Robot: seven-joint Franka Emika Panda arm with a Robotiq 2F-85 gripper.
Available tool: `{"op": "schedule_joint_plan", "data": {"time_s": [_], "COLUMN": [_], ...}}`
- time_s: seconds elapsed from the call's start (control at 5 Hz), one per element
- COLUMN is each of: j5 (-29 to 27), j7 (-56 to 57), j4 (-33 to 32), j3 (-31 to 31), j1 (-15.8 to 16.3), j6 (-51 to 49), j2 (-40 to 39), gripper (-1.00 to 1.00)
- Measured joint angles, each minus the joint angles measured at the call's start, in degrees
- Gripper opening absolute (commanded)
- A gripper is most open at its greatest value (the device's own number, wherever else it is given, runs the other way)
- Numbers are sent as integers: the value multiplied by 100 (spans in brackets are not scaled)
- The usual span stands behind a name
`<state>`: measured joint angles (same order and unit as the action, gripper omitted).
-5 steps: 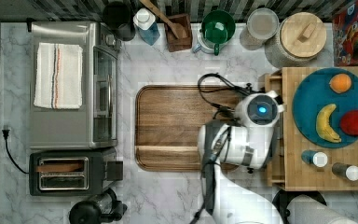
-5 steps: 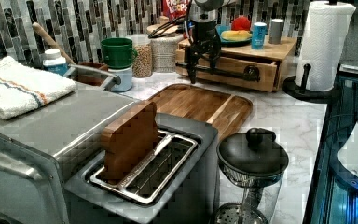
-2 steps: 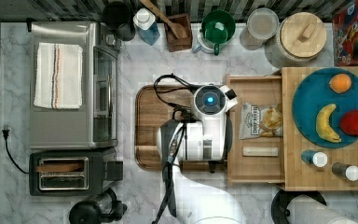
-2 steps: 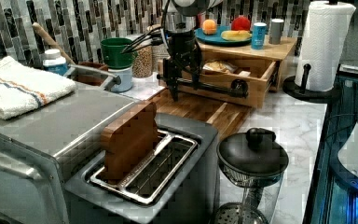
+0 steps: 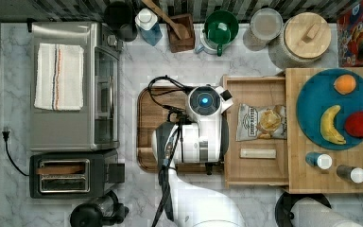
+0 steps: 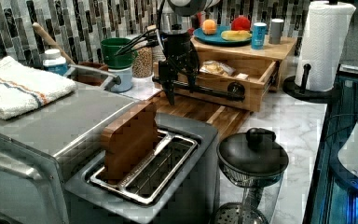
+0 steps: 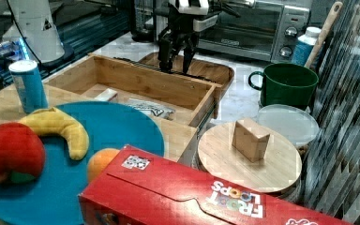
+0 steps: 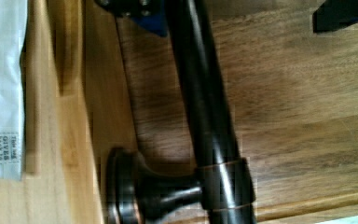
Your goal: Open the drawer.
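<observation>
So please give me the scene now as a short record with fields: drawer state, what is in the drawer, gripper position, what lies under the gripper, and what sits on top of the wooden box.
drawer state: the drawer is pulled out, inside visible
drawer contents: a chip bag and a small pale bar
gripper position: the gripper is at the black handle, one finger on each side
under gripper: a brown wooden tray
on top of box: a blue plate with fruit, two small containers
</observation>
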<state>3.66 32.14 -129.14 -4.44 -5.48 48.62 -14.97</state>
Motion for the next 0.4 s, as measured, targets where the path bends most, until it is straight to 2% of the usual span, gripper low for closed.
{"op": "schedule_joint_plan", "data": {"time_s": [0.4], "j5": [-415], "j7": [-8], "j4": [0], "j3": [33], "j1": [-90], "j6": [6], "j2": [38], "gripper": [100]}}
